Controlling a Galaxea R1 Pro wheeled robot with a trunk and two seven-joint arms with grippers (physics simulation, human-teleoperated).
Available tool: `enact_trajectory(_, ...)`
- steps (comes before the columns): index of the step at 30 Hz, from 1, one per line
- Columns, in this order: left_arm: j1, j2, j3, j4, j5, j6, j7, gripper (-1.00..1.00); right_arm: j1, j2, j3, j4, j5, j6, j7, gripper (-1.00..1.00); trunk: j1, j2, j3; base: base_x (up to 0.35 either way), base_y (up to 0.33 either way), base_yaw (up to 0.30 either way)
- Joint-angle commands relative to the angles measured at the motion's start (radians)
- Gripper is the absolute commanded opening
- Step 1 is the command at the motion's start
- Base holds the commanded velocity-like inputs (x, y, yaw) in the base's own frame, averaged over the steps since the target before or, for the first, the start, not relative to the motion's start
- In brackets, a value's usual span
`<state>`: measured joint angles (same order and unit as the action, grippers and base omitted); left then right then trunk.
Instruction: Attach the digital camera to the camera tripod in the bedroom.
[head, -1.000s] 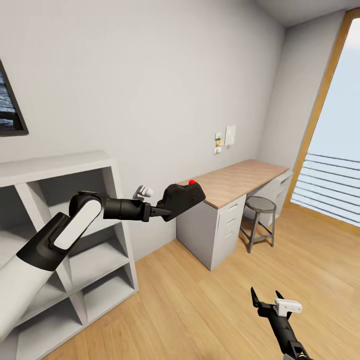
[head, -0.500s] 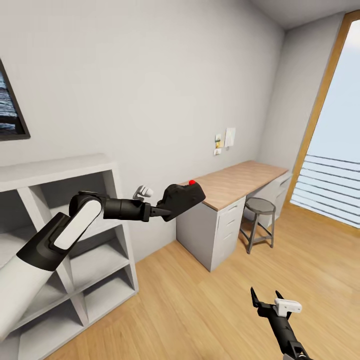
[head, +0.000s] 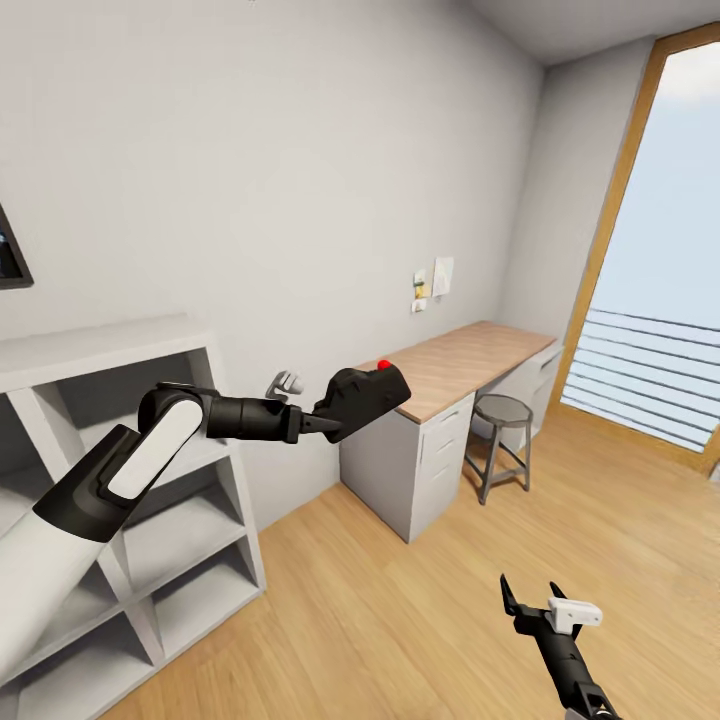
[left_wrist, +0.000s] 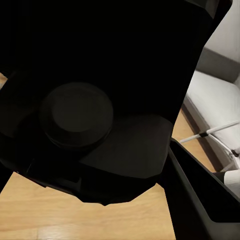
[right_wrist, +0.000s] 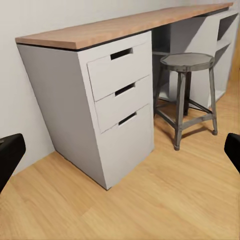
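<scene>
Carrying the camera (head: 362, 396) at frame centre, clamped in the left gripper (head: 325, 421), above the floor and before the desk (head: 470, 362). Keeping the right gripper (head: 530, 596) spread wide, empty, lower right. Judging: transit step; next, finding the tripod.

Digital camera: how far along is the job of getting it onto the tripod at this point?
Done: the digital camera is picked up, held off the floor by the left tool. In hand: carrying it through a room with a desk, stool and shelf unit. The right tool hangs open and empty. Left: reaching the tripod and mounting the camera.
</scene>
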<state>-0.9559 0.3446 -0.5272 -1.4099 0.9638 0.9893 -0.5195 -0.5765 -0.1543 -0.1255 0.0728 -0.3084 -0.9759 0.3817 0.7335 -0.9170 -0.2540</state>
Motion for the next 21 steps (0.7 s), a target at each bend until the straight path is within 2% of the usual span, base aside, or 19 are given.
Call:
enact_trajectory(1, -0.001, 0.001, -0.001, 0.000, -0.002, 0.002, -0.007, -1.00, -0.002, 0.000, -0.008, 0.004, -0.003, -0.004, 0.010, 1.00, -0.004, 0.006, 0.002, 0.000, 0.000, -0.024)
enact_trajectory(9, -0.001, 0.001, -0.001, 0.000, -0.002, 0.002, -0.007, -1.00, -0.002, 0.002, -0.008, 0.004, -0.002, -0.003, 0.010, 1.00, -0.034, 0.062, 0.027, 0.000, 0.000, -0.080)
enact_trajectory(21, -0.001, 0.001, -0.002, 0.000, -0.001, 0.002, -0.007, -1.00, -0.002, 0.003, -0.008, 0.004, -0.003, -0.003, 0.010, 1.00, -0.080, 0.146, 0.064, 0.000, 0.000, -0.179)
